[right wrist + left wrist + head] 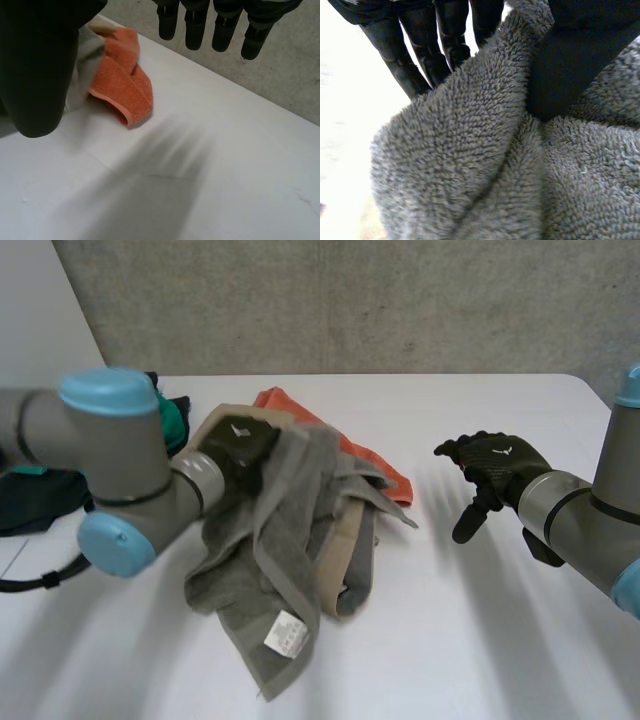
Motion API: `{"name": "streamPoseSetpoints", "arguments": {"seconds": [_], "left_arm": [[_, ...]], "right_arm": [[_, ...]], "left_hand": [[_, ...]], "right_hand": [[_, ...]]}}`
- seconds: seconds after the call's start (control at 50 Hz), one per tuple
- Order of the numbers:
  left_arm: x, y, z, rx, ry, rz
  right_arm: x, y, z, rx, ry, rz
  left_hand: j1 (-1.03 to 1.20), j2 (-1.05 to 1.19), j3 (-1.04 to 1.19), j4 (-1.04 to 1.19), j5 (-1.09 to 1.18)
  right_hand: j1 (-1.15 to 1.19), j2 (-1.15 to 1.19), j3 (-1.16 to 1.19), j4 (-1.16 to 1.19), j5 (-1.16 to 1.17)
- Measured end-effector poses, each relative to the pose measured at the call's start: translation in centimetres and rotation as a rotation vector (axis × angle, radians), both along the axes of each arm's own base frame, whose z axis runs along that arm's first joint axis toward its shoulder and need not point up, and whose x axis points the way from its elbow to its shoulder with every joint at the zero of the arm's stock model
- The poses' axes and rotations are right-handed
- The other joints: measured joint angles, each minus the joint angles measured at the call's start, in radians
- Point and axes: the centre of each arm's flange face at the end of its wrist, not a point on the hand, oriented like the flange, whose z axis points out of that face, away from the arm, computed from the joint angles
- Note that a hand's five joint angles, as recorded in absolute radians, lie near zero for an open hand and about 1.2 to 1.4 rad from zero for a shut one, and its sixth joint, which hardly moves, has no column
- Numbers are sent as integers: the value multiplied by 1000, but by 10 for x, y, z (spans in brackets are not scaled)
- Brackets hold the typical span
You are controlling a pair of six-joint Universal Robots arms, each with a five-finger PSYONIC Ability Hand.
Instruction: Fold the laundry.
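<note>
Grey towel [290,540] trailed bunched onto the counter [480,640], label end nearest. Its upper part was pinched between the thumb and straight fingers of the left hand [237,445]. Beige cloth [338,540] lay partly under it. Right hand [495,475] hovered well apart, fingers spread, empty. Orange towel [380,462] lay behind, dark green clothes [172,418] far left. Best approach, probably: lift the towel clear of the beige cloth, have the right hand take a free corner, then spread it flat before folding.

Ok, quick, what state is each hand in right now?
Left hand: closed on the grey terry towel, holding it up.
Right hand: open, fingers relaxed, holding nothing.
</note>
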Motion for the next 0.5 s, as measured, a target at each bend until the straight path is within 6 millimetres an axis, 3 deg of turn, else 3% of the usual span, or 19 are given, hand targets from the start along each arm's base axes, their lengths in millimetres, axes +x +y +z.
{"name": "streamPoseSetpoints", "arguments": {"seconds": [0.1,0.16,0.24,0.34,0.5], "left_arm": [[33,-16,71,-147,120,177],[65,-30,117,-260,203,295],[113,-62,152,-373,233,441],[156,-102,152,-396,168,553],[192,-162,94,-372,-40,648]], "right_arm": [[0,0,2,-14,14,6],[0,0,3,-23,20,11],[2,1,3,-27,25,20],[6,4,1,-25,32,37],[12,9,-7,-17,57,69]], "left_hand": [[11,0,1,9,0],[12,10,18,10,4],[14,17,27,16,26],[16,17,27,18,26],[17,20,32,20,26]], "right_hand": [[0,0,0,0,0],[0,0,0,0,0],[0,0,0,0,0],[0,0,0,0,0],[0,0,0,0,0]]}}
